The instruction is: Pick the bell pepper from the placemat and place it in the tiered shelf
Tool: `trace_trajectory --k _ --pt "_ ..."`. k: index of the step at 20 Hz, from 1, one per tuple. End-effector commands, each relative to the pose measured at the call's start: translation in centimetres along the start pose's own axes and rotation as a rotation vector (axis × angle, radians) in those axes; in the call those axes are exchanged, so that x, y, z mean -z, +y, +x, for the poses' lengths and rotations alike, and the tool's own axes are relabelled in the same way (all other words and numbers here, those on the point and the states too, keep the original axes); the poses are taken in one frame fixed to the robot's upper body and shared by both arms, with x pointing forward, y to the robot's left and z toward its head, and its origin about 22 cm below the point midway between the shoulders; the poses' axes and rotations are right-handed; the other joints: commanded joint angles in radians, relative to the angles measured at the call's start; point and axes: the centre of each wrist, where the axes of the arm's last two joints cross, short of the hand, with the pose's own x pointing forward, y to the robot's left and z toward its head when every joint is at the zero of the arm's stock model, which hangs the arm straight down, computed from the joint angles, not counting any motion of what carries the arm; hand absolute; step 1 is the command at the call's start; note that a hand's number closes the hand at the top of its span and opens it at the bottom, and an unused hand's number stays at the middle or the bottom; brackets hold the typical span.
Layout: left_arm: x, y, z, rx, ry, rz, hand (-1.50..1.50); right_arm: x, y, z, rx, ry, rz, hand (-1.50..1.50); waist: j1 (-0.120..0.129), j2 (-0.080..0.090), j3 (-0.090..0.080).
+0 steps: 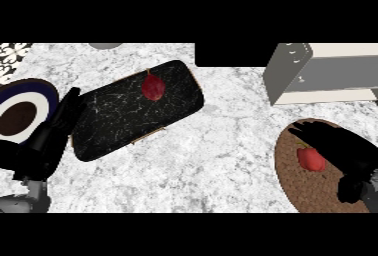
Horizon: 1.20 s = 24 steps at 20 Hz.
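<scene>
Under the right hand (347,150), a red bell pepper (311,159) lies on the brown placemat (310,195); fingers seem stretched out above it. Far above sits the grey tiered shelf (325,75). Left hand (52,135) rests open on the speckled white tabletop (221,165).

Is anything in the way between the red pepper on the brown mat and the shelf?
Nothing visible. The bell pepper sits on the brown placemat under the right hand; only bare marble counter lies between it and the tiered shelf.

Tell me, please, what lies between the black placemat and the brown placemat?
In the head view, only bare marble counter lies between the black placemat and the brown placemat.
</scene>
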Motion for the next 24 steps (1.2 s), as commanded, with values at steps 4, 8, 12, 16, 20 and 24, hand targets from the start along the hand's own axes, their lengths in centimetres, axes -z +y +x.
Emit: trace_trajectory --k 4,8,12,16,20,24 --pt "0.7 0.2 -0.5 -0.004 -0.007 -0.001 0.00 3.4 0.0 -2.0 0.019 0.036 0.031 -1.50 0.005 0.002 0.000" --pt "-0.4 -0.1 0.7 -0.016 0.023 -0.003 0.00 1.9 1.8 -2.9 -0.017 0.037 0.084 -1.50 0.002 0.000 0.000" --pt "-0.8 -1.4 0.4 -0.003 0.002 0.006 0.00 4.5 3.1 -2.0 -0.004 0.040 0.095 -1.50 0.007 0.001 0.000" --pt "0.2 -1.4 -0.4 0.008 0.004 0.007 0.00 3.7 3.1 -3.1 0.008 0.033 0.106 -1.50 0.000 0.001 0.000" --pt "-1.6 0.5 0.2 0.001 0.008 0.016 0.00 4.3 4.6 -5.9 0.013 0.036 0.141 -1.50 0.006 0.001 0.000" --pt "0.4 0.1 1.4 0.011 0.003 0.005 0.00 4.6 5.2 -5.1 0.024 0.017 0.154 -1.50 0.000 0.000 0.000"
